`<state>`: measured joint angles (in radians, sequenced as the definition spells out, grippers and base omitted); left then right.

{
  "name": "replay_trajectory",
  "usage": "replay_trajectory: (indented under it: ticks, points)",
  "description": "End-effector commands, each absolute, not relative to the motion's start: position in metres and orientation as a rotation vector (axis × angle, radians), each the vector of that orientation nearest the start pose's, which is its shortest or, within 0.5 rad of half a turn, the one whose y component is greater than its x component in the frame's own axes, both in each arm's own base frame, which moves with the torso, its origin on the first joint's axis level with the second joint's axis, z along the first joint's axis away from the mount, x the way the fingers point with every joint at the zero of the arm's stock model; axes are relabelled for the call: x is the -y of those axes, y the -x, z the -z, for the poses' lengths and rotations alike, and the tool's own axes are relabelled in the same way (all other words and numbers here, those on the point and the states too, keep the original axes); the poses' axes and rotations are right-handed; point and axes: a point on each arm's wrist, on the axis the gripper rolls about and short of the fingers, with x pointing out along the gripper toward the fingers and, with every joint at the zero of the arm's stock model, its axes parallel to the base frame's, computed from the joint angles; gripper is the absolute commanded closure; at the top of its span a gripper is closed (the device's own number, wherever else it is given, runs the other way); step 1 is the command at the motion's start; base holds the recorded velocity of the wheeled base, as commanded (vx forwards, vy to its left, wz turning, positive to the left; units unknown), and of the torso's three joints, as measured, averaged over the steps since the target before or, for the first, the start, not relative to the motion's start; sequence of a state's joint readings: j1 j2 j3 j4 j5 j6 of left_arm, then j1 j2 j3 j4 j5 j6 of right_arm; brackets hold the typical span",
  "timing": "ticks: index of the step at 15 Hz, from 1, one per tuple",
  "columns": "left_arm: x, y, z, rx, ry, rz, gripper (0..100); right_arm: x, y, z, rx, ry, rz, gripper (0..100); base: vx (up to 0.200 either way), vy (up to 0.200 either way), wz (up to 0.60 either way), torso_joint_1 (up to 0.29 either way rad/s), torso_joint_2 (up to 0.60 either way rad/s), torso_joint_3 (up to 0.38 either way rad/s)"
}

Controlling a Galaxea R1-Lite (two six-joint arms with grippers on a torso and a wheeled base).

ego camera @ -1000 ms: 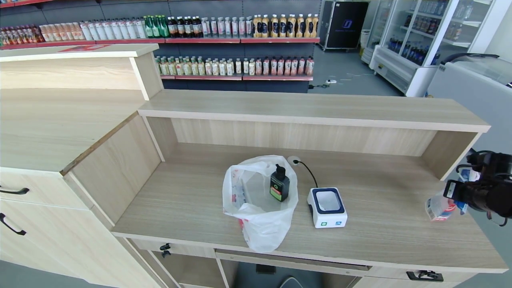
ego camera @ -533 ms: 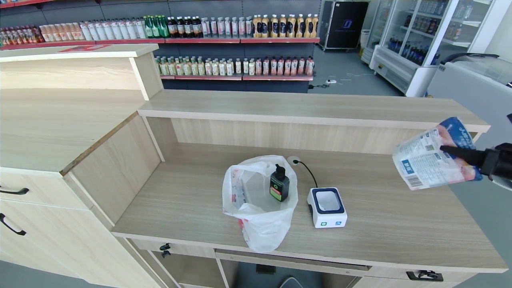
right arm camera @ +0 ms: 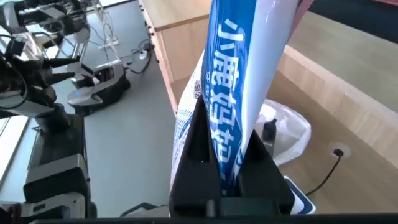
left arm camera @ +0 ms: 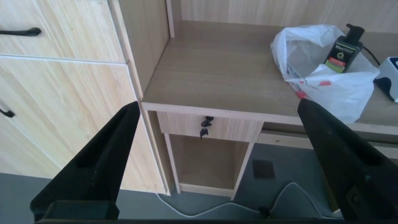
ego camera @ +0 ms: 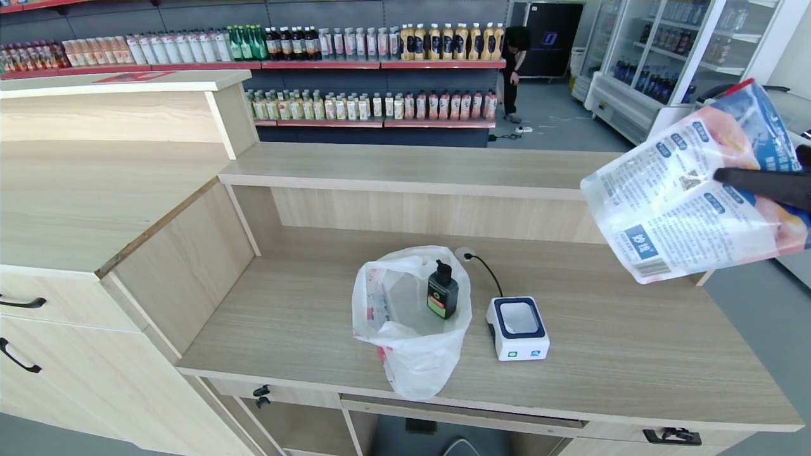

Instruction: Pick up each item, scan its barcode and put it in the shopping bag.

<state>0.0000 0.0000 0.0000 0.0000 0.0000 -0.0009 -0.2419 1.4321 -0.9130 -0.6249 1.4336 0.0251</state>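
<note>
Pouch [ego camera: 684, 196], white with blue and pink print, pinched by right end effector [right arm camera: 229, 149].

The pouch [ego camera: 678, 196] carries dense blocks of small print too fine to read, a square code and a barcode [ego camera: 651, 268] near its lower corner; its edge shows large white characters on a blue band. The bottle [ego camera: 442, 296] bears a green-and-red label, the scanner [ego camera: 517, 328] two small square stickers, the shopping bag [ego camera: 415, 361] red print, none legible.
</note>
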Motion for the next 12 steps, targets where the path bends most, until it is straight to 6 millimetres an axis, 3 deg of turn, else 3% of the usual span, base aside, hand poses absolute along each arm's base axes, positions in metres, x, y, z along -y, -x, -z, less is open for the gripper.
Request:
replay_trajectory:
  ticks: [1,6,9,12]
  points:
    - [0.000,0.023,-0.075,0.000,0.002,0.000,0,0.013,-0.210,-0.310,0.143,0.143,-1.262,100,0.000,0.000,0.00,0.000,0.00,0.000]
    - [0.000,0.023,-0.075,0.000,0.002,0.000,0,0.004,-0.199,-0.343,0.316,0.310,-1.294,100,0.000,0.000,0.00,0.000,0.00,0.000]
    - [0.000,0.023,-0.075,0.000,0.002,0.000,0,-0.008,-0.189,-0.347,0.359,0.340,-1.342,100,0.000,0.000,0.00,0.000,0.00,0.000]
    - [0.000,0.023,-0.075,0.000,0.002,0.000,0,-0.020,-0.196,-0.348,0.473,0.427,-1.384,100,0.000,0.000,0.00,0.000,0.00,0.000]
